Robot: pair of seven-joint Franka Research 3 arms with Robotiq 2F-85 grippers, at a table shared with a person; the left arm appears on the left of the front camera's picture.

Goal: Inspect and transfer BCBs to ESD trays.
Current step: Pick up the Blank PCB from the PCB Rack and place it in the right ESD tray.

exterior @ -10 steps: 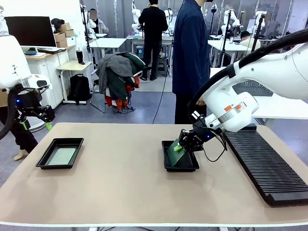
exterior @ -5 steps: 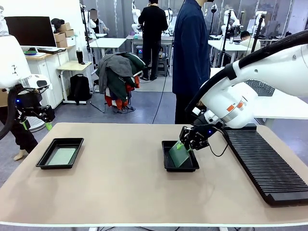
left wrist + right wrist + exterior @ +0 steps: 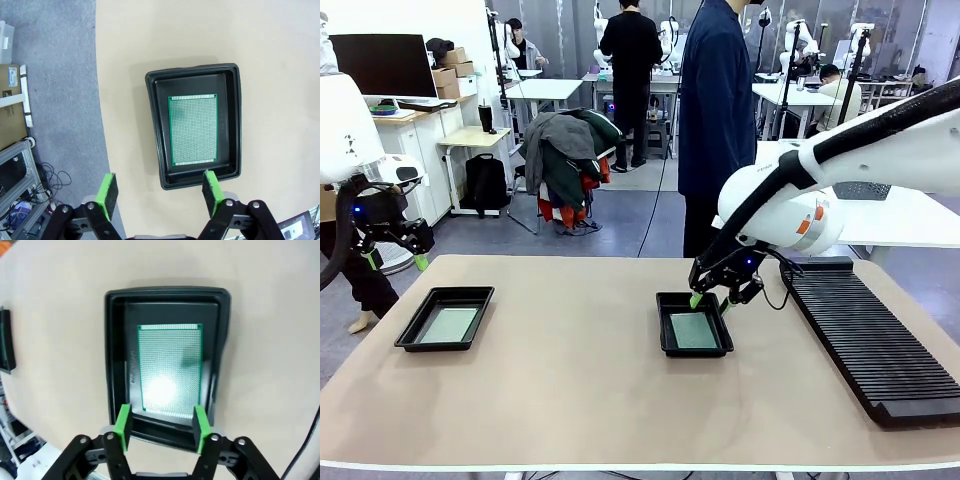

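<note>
The right pincer (image 3: 161, 427) hangs just above the near rim of the middle ESD tray (image 3: 115, 360), pads spread about as wide as the board below and holding nothing. From the front it sits at that tray's far right corner (image 3: 713, 297), close over it. The BCB (image 3: 170, 370) lies flat on the tray floor, square to the walls, with a bright glare spot on its face. To my eye the spread jaws and the low hover go with a board set down to rest inside the raised rim, where it can't slide off across the desk (image 3: 570, 390).

The left pincer (image 3: 160, 192) is wide open too, empty, held high at the desk's left end (image 3: 392, 245), looking straight down on the other ESD tray (image 3: 152, 125). A second BCB (image 3: 193, 130) lies flat inside it, lengthwise along the tray, a little toward one long wall. That height probably keeps the arm clear while giving its camera a full look at the board.

The long ribbed rack (image 3: 865, 345) lies on the desk's right side, just beside the right arm. A person in dark blue (image 3: 717, 120) stands at the far edge, hands not visible.
</note>
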